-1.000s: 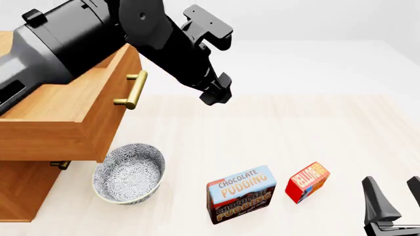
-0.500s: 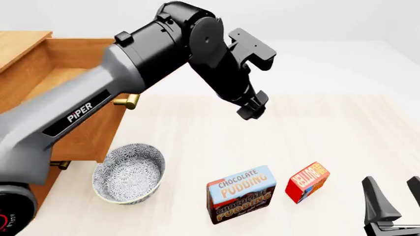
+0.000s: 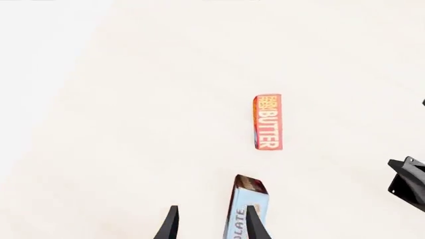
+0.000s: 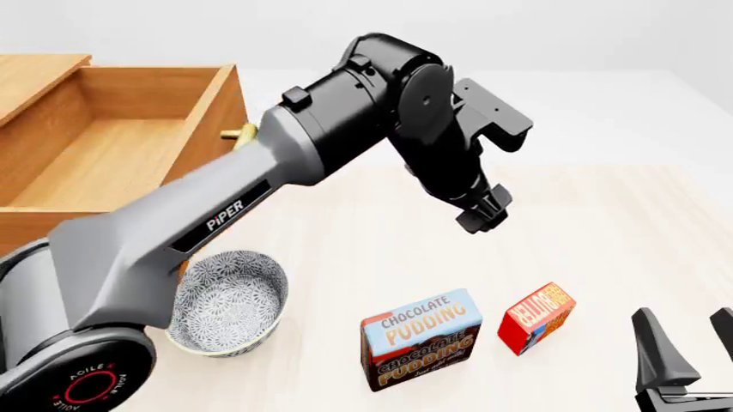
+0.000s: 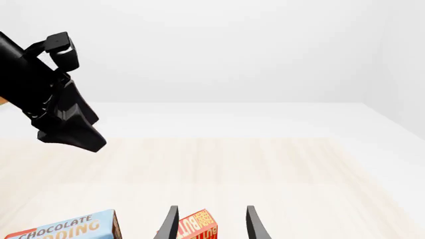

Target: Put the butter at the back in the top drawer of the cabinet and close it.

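Left gripper (image 4: 482, 216) high above table (image 4: 343, 249) middle, fingers spread, empty. Right gripper (image 4: 692, 359) at near right corner, fingers spread. Butter (image 4: 536, 318) near front edge; top drawer (image 4: 109, 163) open at left edge.

The top drawer (image 4: 115, 150) is smooth, light brown wood; the table (image 4: 343, 249) is pale matt wood. The bowl (image 4: 225, 302) looks like glazed ceramic, and the butter (image 4: 536, 318) like printed card.

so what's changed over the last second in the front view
The left arm has swung from over the open top drawer rightward across the table; its left gripper now hangs empty above the pudding box and butter. Boxes, bowl, drawer and right gripper have not moved.
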Controlling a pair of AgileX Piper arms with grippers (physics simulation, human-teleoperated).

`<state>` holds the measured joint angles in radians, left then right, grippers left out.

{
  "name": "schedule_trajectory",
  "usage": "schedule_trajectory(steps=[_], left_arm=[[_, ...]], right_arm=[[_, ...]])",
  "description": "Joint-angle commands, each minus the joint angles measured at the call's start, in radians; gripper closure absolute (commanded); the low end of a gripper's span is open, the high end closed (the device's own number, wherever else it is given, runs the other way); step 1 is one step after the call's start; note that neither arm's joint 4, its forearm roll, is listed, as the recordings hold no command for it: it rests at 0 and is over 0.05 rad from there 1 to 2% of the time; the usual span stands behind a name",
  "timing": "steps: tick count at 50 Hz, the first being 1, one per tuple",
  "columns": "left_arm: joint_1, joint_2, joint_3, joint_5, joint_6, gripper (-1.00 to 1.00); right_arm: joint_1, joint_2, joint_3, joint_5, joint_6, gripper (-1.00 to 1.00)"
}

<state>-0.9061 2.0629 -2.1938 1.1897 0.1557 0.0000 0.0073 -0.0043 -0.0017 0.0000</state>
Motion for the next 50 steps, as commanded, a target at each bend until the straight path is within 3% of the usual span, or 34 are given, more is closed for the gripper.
schedule_trajectory(steps=[1, 50], left_arm=[[-0.042, 0.08, -0.092, 0.029, -0.018, -1.0], [-0.142, 0.248, -0.19, 0.03, -0.088, -1.0]], right_arm=[[0.0, 0.0, 0.0, 0.0, 0.0, -1.0], [0.0, 0.0, 0.0, 0.0, 0.0, -1.0]])
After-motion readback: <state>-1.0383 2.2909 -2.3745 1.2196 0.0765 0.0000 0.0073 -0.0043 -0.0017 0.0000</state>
